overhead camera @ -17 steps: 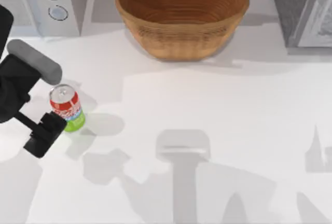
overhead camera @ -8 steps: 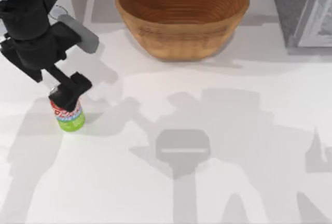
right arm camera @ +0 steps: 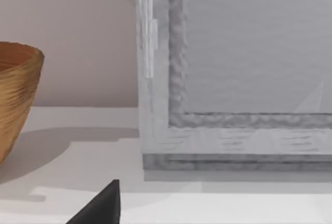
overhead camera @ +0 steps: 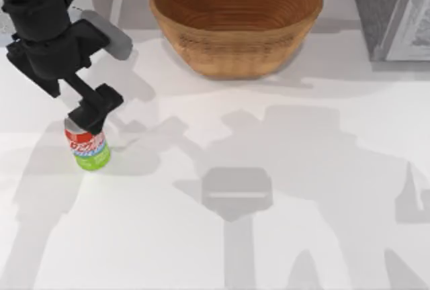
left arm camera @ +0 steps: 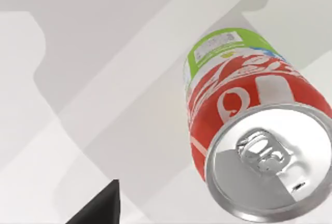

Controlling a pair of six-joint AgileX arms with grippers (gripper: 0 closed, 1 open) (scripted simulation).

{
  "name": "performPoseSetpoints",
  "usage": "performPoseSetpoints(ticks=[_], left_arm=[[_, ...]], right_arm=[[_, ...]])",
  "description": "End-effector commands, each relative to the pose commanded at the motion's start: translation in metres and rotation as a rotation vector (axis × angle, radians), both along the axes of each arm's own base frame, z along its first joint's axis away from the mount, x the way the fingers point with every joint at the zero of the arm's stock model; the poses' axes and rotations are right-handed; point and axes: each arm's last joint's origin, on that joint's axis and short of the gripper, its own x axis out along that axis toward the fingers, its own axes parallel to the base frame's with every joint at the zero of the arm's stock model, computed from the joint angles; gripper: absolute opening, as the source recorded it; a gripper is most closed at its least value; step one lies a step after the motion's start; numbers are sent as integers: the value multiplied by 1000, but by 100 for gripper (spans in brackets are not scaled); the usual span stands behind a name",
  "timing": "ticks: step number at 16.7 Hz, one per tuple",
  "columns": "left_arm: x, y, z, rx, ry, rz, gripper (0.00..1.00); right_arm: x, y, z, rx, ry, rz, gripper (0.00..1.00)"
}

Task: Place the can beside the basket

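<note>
**Left arm now over can, grasp not confirmed**

Change vs 1 s ago: left arm was low at table's left edge, gripper beside the can. It has since swung up and round; left gripper [overhead camera: 94, 117] now sits over the can [overhead camera: 88, 148] top, approaching from the back-left. Little movement in last half sec, so looks like it's settling to grip. Can hasn't shifted: upright, near left side of table, green base on the surface.

Gripper state: can't tell whether fingers are open or closed. Top view has them overlapping the can's silver top; left wrist view shows the can [left arm camera: 249, 130] close up with lid and tab, one dark fingertip [left arm camera: 98, 206] at frame edge, apart from the can.

Meaning for task: pick-up stage, nothing carried yet. Can still well apart from basket [overhead camera: 235, 18], which is at back centre.

Surroundings: white appliance w/ round knobs [overhead camera: 70, 1] at back left, just behind the arm. Grey framed cabinet [overhead camera: 393, 15] at back right, also in right wrist view [right arm camera: 233, 79] w/ basket's side [right arm camera: 18, 94].

In the way: table between can and basket is bare. My guess: landing spot left of basket is tight against the appliance; front-left looks roomier.

Right arm: parked off to the right, facing the cabinet.
</note>
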Motion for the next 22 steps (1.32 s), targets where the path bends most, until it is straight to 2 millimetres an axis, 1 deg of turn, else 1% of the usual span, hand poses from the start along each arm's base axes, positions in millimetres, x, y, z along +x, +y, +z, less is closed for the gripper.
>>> performPoseSetpoints(ticks=[1,3,7,9,13,22], left_arm=[[0,0,-1,0,1,-1,100],[0,-1,-11,0,4,-5,100],[1,-2,-45,0,1,-5,100],[0,-2,-58,0,2,-5,100],[0,-2,-61,0,3,-6,100],[0,-2,-61,0,3,-6,32]], right_arm=[[0,0,0,0,0,0,100],[0,0,0,0,0,0,100],[0,0,0,0,0,0,100],[0,0,0,0,0,0,100],[0,0,0,0,0,0,100],[0,0,0,0,0,0,100]])
